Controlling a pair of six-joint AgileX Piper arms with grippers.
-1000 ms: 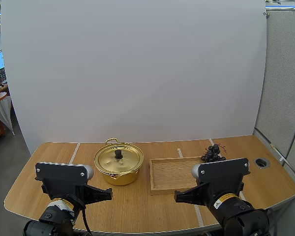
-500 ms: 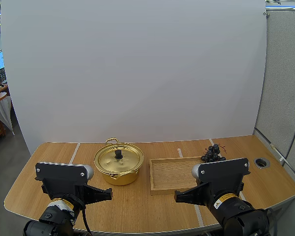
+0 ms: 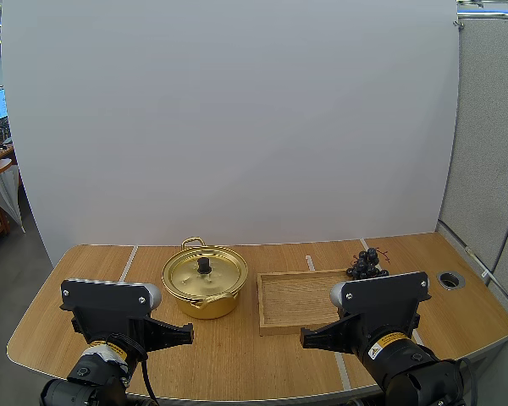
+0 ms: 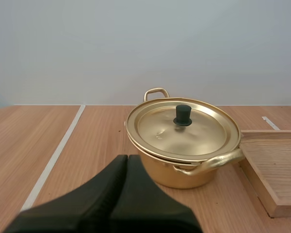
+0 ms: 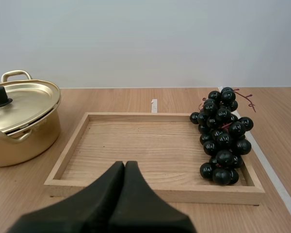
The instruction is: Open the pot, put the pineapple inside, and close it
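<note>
High view showed a light wooden table (image 3: 237, 359) with both arms at its near edge, pointing toward the far side. At near left, the left gripper (image 3: 186, 336) hovered low over the table. In the left wrist view its two black fingers (image 4: 106, 189) lay pressed together as one dark wedge, gripping nothing. Just beyond that wedge, on the left half of the table, stood a round golden metal pot (image 3: 205, 296) with two loop handles. Its flat golden lid (image 3: 216, 275) sat on top, closed, with a small black knob (image 3: 204, 265) upright at its middle. Just to the right of the pot, apart from it, lay a shallow rectangular wooden tray (image 3: 296, 300). A bunch of dark, near-black round grapes (image 3: 367, 265) lay at the tray's right end, reaching up to its far right corner; whether the whole bunch was inside the rim could not be told. At near right, the right gripper (image 3: 305, 338) hovered on the near side of the tray. In the right wrist view its fingers (image 5: 136, 194) were likewise closed tight against each other, with nothing between them. Neither gripper touched the pot, the tray or the grapes.
</note>
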